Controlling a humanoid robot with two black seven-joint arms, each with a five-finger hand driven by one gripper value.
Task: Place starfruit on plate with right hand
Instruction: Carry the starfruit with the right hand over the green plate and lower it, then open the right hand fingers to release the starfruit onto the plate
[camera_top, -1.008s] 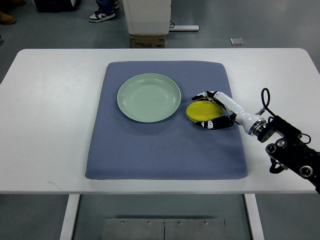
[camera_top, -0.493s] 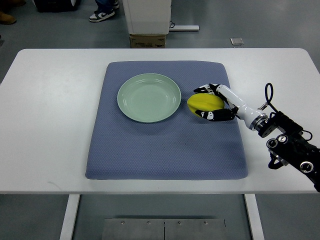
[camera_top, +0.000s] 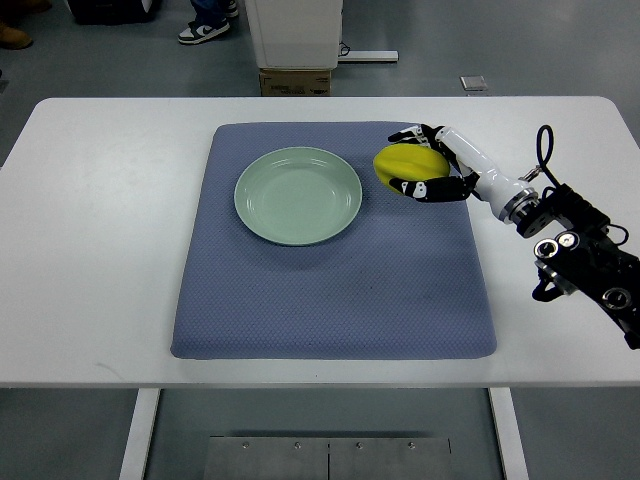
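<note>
My right hand (camera_top: 432, 165) wrapped around the starfruit (camera_top: 405, 167) over the mat's (camera_top: 330, 290) far right part, plate (camera_top: 298, 195) to its left on the mat, mat on the table (camera_top: 90, 250)

A lab or workshop: grey floor (camera_top: 520, 50), white table (camera_top: 100, 250), equipment base (camera_top: 294, 32) at 12 o'clock.

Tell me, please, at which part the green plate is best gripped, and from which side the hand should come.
Probably the rim of the plate: it lies flat on the blue mat, so only its raised edge offers a hold. Come from its right side, where the right hand is, though that hand already holds the starfruit.
</note>
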